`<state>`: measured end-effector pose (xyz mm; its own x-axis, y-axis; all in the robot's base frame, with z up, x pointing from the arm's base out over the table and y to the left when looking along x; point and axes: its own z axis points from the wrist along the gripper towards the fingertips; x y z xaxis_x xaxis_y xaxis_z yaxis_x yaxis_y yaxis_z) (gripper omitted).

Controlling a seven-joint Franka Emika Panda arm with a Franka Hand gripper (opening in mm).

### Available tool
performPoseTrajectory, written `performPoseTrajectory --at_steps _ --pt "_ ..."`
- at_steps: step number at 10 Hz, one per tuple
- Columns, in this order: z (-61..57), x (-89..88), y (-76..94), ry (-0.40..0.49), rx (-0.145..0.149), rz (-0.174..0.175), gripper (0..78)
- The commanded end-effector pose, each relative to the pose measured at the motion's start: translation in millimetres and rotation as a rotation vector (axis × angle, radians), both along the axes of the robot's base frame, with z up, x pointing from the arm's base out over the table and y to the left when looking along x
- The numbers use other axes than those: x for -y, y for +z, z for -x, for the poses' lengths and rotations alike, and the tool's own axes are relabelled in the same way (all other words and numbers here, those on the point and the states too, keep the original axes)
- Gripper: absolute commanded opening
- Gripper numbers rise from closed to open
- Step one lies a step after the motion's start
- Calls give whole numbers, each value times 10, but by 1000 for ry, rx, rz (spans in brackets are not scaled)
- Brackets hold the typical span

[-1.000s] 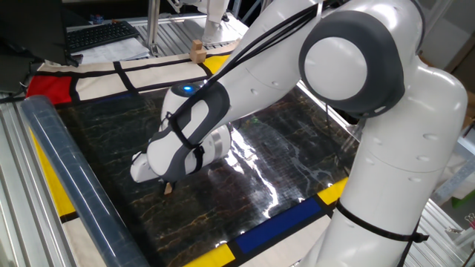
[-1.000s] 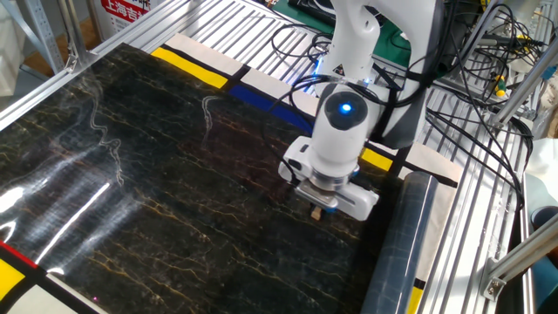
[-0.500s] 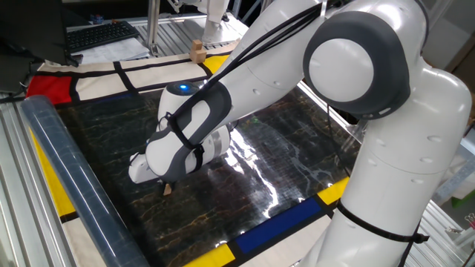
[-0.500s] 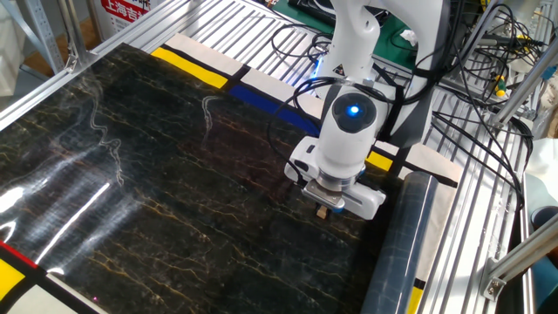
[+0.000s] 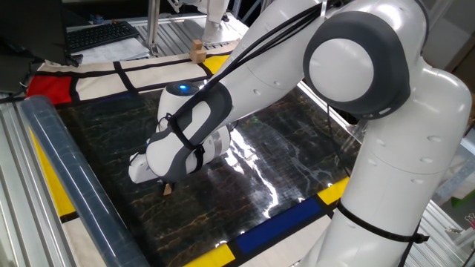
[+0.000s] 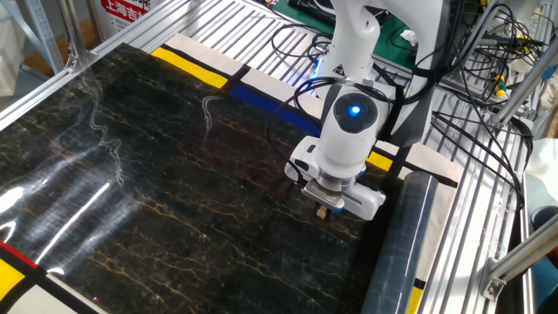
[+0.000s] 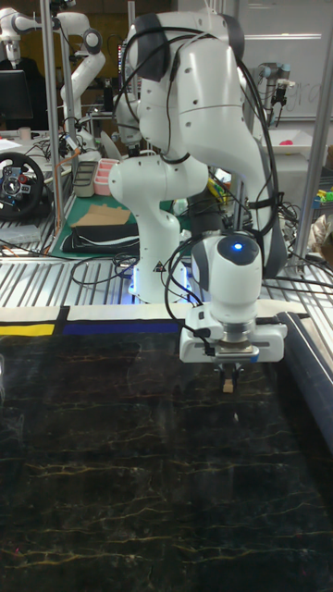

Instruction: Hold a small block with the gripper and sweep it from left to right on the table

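Observation:
A tiny light-tan small block (image 7: 228,386) is pinched at the tips of my white gripper (image 7: 228,377), which is shut on it and points straight down. The block's underside rests on or just above the black marble table (image 7: 129,462). In one fixed view the gripper (image 5: 166,185) and block (image 5: 168,189) sit under the white wrist, near the table's left side. The other fixed view shows the gripper (image 6: 323,208) holding the block (image 6: 322,213) close to the table's (image 6: 131,174) right edge.
A long clear rolled tube (image 5: 67,170) lies along the table edge close beside the gripper, also seen as the tube (image 6: 401,253). A larger tan wooden block (image 5: 197,50) stands on the far border panels. Cables (image 6: 471,78) and metal rails surround the table.
Between one second and half a second ago the gripper slid a little toward the rolled tube with the block in it. Since then nothing has visibly moved.

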<state>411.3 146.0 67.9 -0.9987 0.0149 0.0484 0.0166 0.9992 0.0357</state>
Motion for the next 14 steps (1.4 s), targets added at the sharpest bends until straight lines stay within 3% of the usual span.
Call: performPoseTrajectory --at_steps 1,9,10,14 --pt "-14 -4 12 -21 7 4 11" --pt "-17 -7 3 2 10 6 11" --pt "-17 -7 3 2 10 6 775" --pt "-17 -7 3 2 10 6 775"
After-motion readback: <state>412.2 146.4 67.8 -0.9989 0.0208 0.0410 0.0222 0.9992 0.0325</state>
